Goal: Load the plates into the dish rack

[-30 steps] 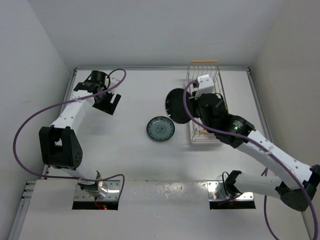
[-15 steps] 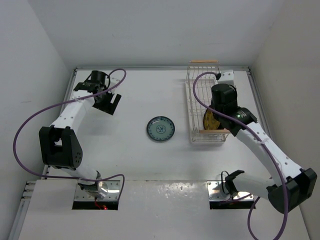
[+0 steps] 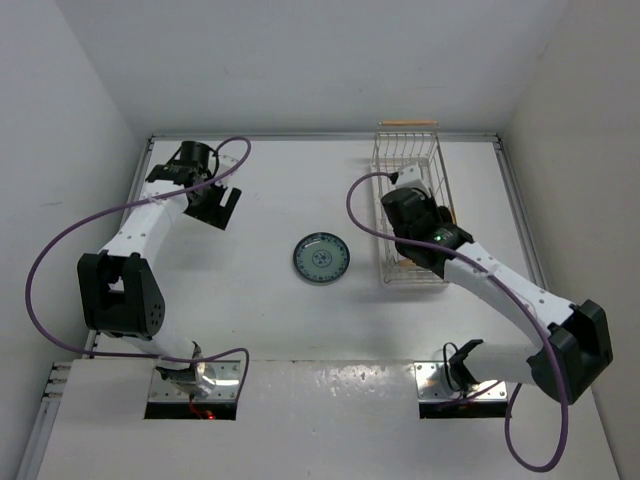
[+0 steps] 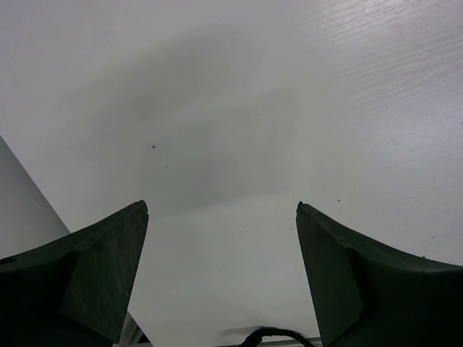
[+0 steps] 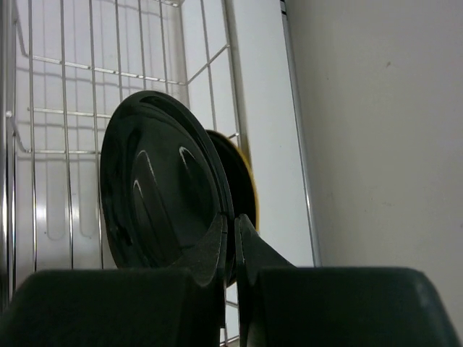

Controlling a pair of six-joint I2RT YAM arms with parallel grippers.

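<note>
My right gripper (image 5: 235,220) is shut on the rim of a glossy black plate (image 5: 163,195). It holds the plate upright on edge inside the white wire dish rack (image 5: 72,108). An amber-yellow plate (image 5: 248,181) stands just behind the black one. In the top view the right arm covers the middle of the rack (image 3: 428,150), and both of those plates are hidden there. The pale blue patterned plate (image 3: 321,257) lies flat on the table left of the rack. My left gripper (image 3: 222,208) is open and empty at the far left, also seen in the left wrist view (image 4: 221,217).
The rack stands along the right side by the right wall (image 5: 376,130), with a wooden handle (image 3: 407,124) at its far end. A purple cable (image 3: 365,200) loops left of the right wrist. Walls enclose the table on three sides.
The right arm has carried the black plate from beside the rack's left side into the rack, where it now stands in front of the amber plate. The left arm has not moved.
</note>
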